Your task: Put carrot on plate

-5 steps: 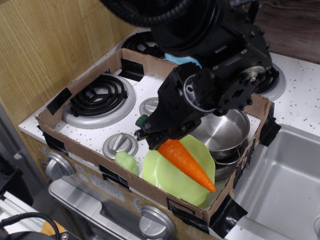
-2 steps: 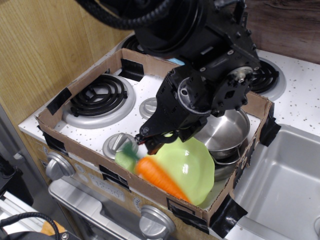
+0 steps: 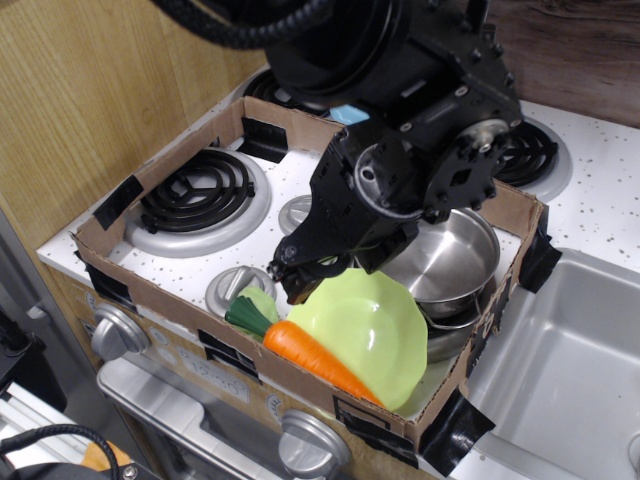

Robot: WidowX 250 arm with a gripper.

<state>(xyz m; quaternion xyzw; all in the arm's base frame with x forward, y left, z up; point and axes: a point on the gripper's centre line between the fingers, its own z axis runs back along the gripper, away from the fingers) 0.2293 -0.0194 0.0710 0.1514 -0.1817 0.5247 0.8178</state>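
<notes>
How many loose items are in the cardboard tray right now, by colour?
Orange: 1, the carrot
Green: 2, the plate and a small toy
Steel: 1, the pot
Total: 4

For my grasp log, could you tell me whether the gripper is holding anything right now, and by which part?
Nothing is held. The gripper hangs free above the carrot, which lies along the front edge of the plate, clear of the fingertips.
</notes>
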